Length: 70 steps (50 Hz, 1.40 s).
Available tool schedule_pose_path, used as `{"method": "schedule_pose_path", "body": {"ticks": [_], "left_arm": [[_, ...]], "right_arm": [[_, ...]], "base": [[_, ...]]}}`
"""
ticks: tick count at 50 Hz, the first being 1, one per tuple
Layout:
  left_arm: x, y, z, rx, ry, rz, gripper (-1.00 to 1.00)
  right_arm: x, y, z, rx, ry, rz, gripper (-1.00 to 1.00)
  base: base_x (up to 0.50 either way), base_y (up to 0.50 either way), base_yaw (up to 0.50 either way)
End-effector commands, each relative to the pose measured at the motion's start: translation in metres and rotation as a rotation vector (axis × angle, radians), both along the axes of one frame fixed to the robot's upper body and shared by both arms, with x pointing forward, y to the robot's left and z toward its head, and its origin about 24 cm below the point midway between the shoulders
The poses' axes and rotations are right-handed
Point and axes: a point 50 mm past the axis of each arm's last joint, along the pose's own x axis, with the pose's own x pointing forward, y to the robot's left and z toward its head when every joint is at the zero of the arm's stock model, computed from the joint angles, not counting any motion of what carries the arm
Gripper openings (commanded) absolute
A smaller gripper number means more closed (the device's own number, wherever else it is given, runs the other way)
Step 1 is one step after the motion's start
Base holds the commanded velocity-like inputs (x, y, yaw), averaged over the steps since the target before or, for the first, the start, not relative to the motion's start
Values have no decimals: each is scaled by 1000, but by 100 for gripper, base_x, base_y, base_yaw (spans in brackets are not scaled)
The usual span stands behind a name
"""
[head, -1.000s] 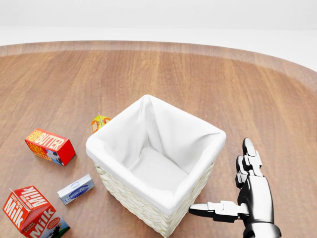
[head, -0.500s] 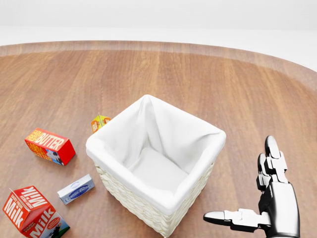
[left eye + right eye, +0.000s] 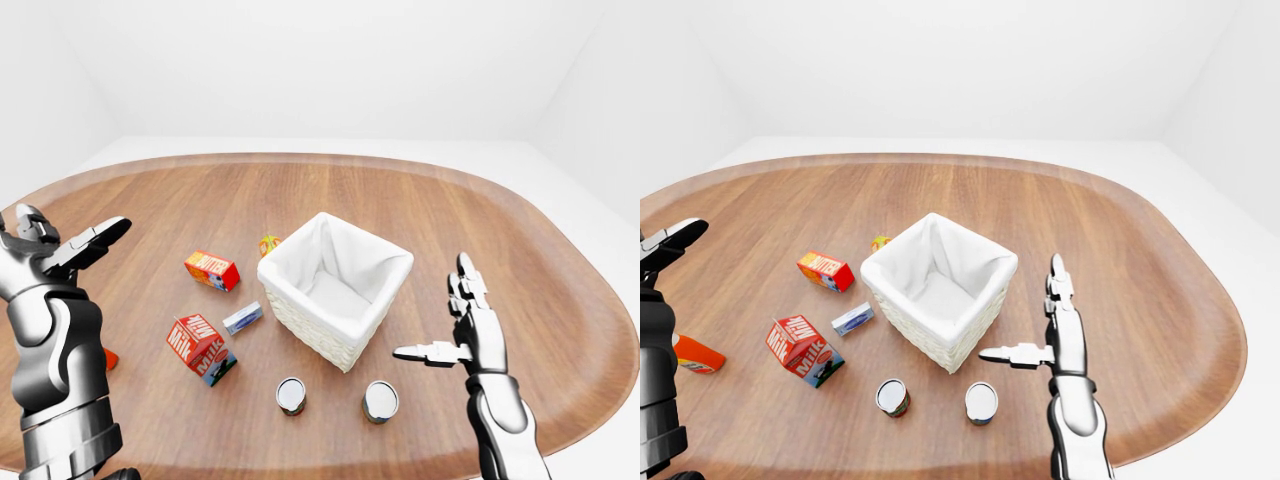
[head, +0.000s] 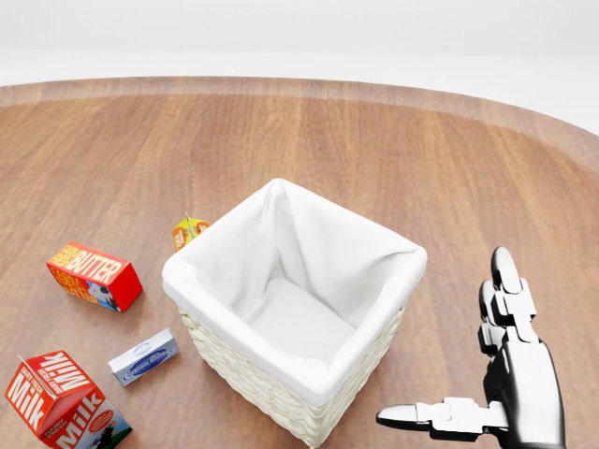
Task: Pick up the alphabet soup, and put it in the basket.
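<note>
Right hand (image 4: 501, 374) shifted left, fingers (image 4: 505, 281) spread, empty

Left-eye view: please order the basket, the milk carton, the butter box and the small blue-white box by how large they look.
1. basket, clearly largest
2. milk carton
3. butter box, somewhat smaller, but it lies farther from the camera, so this is unsure
4. small blue-white box

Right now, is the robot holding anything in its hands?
No, nothing is held. The right hand is open beside the basket, and the left hand is open in the air. Both cans are untouched on the table.
</note>
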Motion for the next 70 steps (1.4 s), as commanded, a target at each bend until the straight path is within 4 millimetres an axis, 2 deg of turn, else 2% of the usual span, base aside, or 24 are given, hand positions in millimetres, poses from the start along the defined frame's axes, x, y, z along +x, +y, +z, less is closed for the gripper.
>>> {"method": "schedule_pose_path", "body": {"ticks": [1, 13, 20, 26, 41, 50, 55, 70], "left_arm": [[0, 0, 0, 1, -1, 1, 100], [-2, 0, 3, 2, -16, 3, 100], [-2, 0, 3, -1, -18, 1, 100], [-3, 0, 5, 0, -23, 3, 100], [-1, 1, 3, -1, -14, 4, 100], [0, 1, 2, -3, -10, 1, 100], [-2, 1, 4, 0, -16, 4, 100], [-2, 0, 4, 0, -18, 3, 100]], "right_arm": [[1, 2, 0, 2, -2, 11, 100], [0, 2, 1, -15, -3, 7, 100], [0, -2, -4, -118, 23, -108, 100], [-8, -2, 11, -221, -34, -183, 100], [-9, -1, 17, -292, -60, -217, 100], [-19, -3, 31, -404, -106, -286, 100], [-20, 2, 37, -532, -134, -321, 100], [-20, 14, 48, -693, -210, -367, 100]], "base": [[0, 0, 0], [0, 0, 0], [0, 0, 0], [0, 0, 0], [0, 0, 0], [0, 0, 0], [0, 0, 0], [0, 0, 0]]}}
